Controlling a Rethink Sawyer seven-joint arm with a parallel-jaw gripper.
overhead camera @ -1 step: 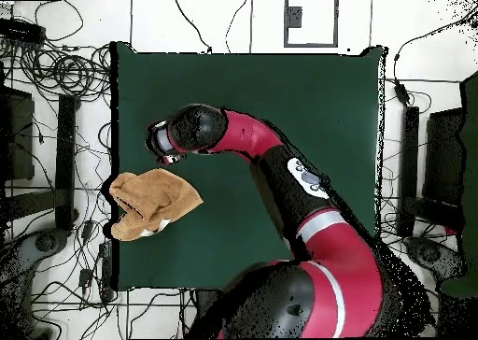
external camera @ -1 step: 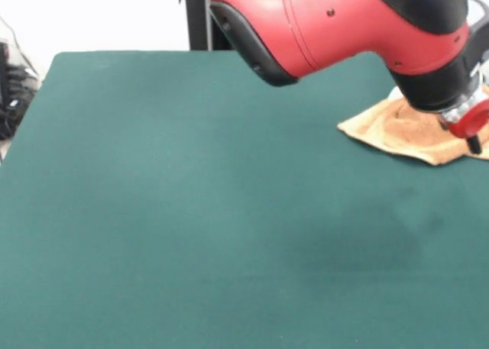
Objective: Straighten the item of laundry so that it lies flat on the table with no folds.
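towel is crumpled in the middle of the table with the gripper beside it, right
Not the middle. The overhead view shows the towel crumpled at the table's edge, partly hanging over it. The gripper is beside it, as you said.

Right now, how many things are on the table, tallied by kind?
Towels: 1, the tan-orange towel, crumpled at the table edge.
Robot arms over the table: 1, with its gripper beside the towel.
Total: 2.
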